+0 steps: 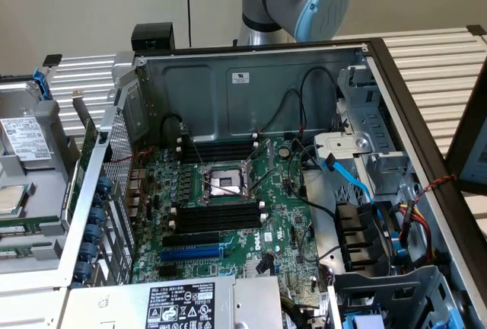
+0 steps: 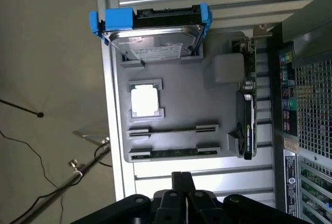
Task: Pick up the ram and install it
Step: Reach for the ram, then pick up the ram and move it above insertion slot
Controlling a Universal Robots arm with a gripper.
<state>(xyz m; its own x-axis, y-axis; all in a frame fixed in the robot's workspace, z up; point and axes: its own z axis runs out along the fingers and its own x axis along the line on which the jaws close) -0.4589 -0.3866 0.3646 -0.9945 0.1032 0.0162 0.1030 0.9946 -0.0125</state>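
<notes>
In gray tray [image 2: 187, 99]: ram [image 2: 174, 152], txt illegible.

Exterior view is lit evenly by soft, diffuse room light; shadows are soft. Motherboard [image 1: 283, 209] is left dimmer below the case wall [image 1: 251, 93], where a mild sheen is seen. Wrist view: processor lid [image 2: 144, 101] is blown out to white; grey tray [image 2: 181, 97] is evenly lit; floor [image 2: 46, 53] is rendered flat, dull beige.

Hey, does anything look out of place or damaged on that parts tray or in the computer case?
Nothing stands out. The ram lies straight in its holder on the grey tray, the hard drive sits square, and the shut gripper holds nothing.
</notes>
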